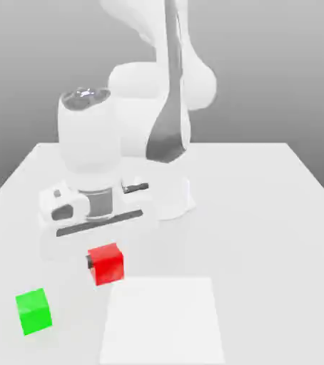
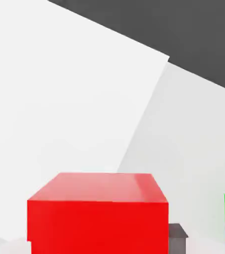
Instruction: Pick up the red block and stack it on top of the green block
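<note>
The tool (image 1: 106, 265) grips the red block (image 1: 108, 263), lifted off the table (image 1: 265, 214). Carrying step. Next, align squarely above the green block (image 1: 33, 311), near-left.

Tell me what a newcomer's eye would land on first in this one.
The red block stands out most: it sits under the white arm's end effector, gripped by it near the table's front. Next is the green block, standing alone toward the exterior view's left, apart from the red one. A pale square patch marks the white table beside them.
</note>
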